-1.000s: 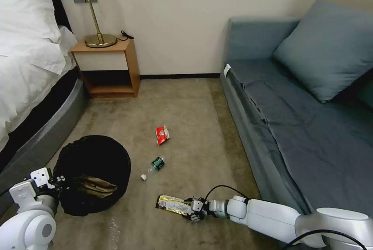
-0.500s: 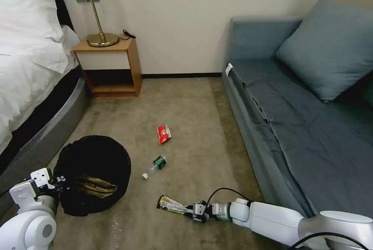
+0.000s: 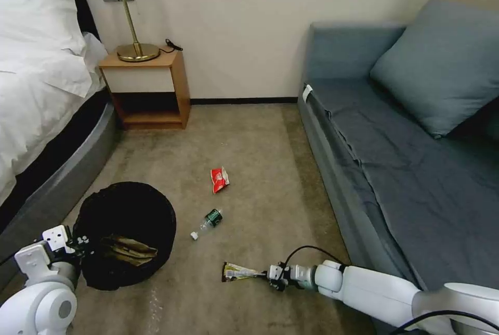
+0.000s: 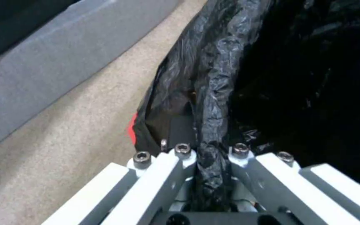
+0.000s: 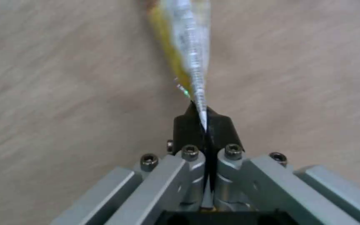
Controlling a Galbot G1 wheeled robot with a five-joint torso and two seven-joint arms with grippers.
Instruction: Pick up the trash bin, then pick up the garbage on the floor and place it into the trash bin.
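The right gripper (image 3: 273,274) was low over the carpet (image 3: 260,137) near the foot of the sofa (image 3: 364,132), its fingers closed flat on one end of the bar wrapper (image 3: 240,272). In the right wrist view the gripper (image 5: 205,125) had its two dark pads (image 5: 219,128) pressed together with the thin edge of the wrapper (image 5: 188,47) pinched between them, and the rest of the wrapper stuck out from the tips, gold on one side and silvery along the fold. The wrapper pointed away from the arm toward the trash bin (image 3: 125,233), with a stretch of bare carpet between them. The left gripper (image 3: 78,245) was at the near rim of the bin, and the left wrist view showed the gripper (image 4: 211,156) closed on a bunched fold of the black bag (image 4: 213,93) that lined the bin, the plastic squeezed between the fingers. The bin stood beside the grey base of the bed (image 3: 57,189), and a piece of crumpled brown paper (image 3: 127,249) lay inside it. A small clear bottle (image 3: 207,223) with a green label lay on its side on the carpet between the bin and the sofa, its white cap toward the bin. A red snack packet (image 3: 219,179) lay just beyond the bottle, farther from the robot. A wooden nightstand (image 3: 148,88) with a brass lamp (image 3: 132,23) stood against the wall beside the bed.
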